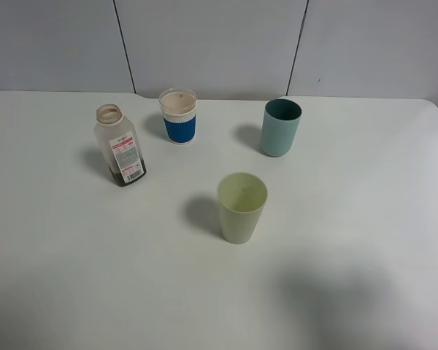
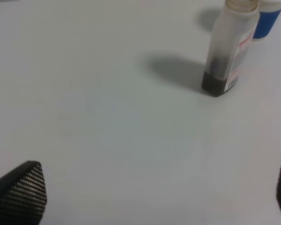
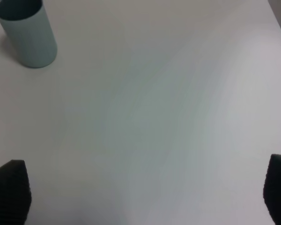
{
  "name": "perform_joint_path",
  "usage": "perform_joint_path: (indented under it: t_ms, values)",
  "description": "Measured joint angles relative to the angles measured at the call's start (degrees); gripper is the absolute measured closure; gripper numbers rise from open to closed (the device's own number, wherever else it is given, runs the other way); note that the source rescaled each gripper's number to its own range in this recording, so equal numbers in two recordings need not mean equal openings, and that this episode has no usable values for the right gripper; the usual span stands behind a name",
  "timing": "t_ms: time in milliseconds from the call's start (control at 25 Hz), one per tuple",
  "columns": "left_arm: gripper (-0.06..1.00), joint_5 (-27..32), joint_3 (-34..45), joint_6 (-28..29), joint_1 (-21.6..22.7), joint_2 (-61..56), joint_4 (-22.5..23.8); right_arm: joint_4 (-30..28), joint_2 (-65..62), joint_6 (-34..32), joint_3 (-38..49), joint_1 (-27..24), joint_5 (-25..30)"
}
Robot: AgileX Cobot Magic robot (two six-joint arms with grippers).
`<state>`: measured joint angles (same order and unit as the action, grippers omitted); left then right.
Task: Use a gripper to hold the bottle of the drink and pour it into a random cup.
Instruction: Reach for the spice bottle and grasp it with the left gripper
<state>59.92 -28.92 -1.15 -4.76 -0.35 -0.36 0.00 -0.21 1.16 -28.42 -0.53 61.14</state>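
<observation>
The bottle of the drink [image 1: 120, 149] stands upright and uncapped at the table's left, with brown liquid in its bottom; the left wrist view has the bottle [image 2: 227, 51] well ahead of the fingers. The cup [image 1: 241, 208], pale yellow-green, stands near the middle, right of the bottle. My left gripper [image 2: 154, 187] is open, its dark fingertips [image 2: 23, 192] far apart over bare table, holding nothing. My right gripper [image 3: 145, 190] is open too, with only table between its fingers. Neither gripper shows in the exterior high view.
A white cup with a blue sleeve [image 1: 179, 117] stands just behind the bottle, also seen as the blue-sleeved cup [image 2: 267, 21]. A teal tumbler [image 1: 280, 127] stands at the back right; the right wrist view has the teal tumbler [image 3: 25, 33] far ahead. All rest on the white table [image 1: 365, 219].
</observation>
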Motion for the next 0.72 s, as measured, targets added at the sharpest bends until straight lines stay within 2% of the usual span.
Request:
perform_joint_path:
  t_ms: [720]
  values:
    - [-0.06,0.0,0.0,0.0,0.0,0.0,0.0,0.0,0.0,0.0,0.0,0.0,0.0]
